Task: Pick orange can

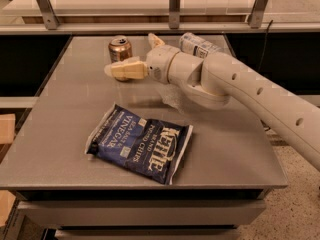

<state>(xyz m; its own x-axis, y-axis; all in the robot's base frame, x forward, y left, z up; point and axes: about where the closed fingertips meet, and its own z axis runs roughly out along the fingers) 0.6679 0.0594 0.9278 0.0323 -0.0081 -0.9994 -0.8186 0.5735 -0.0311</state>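
Note:
The orange can (120, 49) stands upright at the back left of the grey table (60, 134), with a copper body and a silver top. My gripper (129, 53) is open right beside the can. One cream finger (125, 70) reaches left in front of the can's base. The other finger (155, 40) points up and back, to the right of the can. The can stands partly between the two fingers, and I cannot tell if either one touches it. My arm comes in from the right.
A clear plastic bottle with a white label (197, 44) lies at the back of the table, behind my wrist. A dark blue chip bag (140, 144) lies flat at the front middle. A metal rail with posts (172, 6) runs behind the table.

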